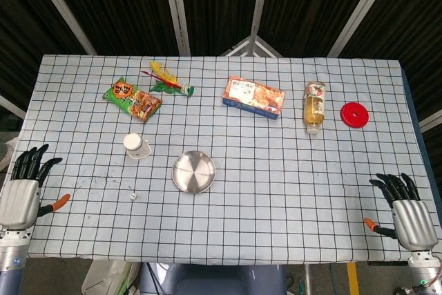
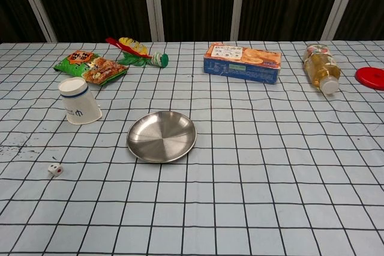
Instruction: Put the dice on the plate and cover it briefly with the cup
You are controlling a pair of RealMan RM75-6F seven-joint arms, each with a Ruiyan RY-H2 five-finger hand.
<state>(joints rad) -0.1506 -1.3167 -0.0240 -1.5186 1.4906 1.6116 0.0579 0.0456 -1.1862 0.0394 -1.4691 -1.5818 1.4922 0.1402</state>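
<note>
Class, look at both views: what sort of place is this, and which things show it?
Probably a robotics lab test bench, not a home: a gridded tablecloth, dark curtains with metal frame bars behind, and a robot hand at each near corner.

Setting: robot test station in a lab or workshop. Evidence: table [image 1: 276, 164] under a white cloth with a black grid; dark ribbed wall panels behind, divided by pale metal struts [image 1: 176, 5]; unrelated sample goods laid out in a spaced row along the far side — snack packet [image 2: 91, 67], boxed food [image 2: 242, 62], bottle lying on its side [image 2: 321, 69], red lid [image 2: 371, 77].
</note>
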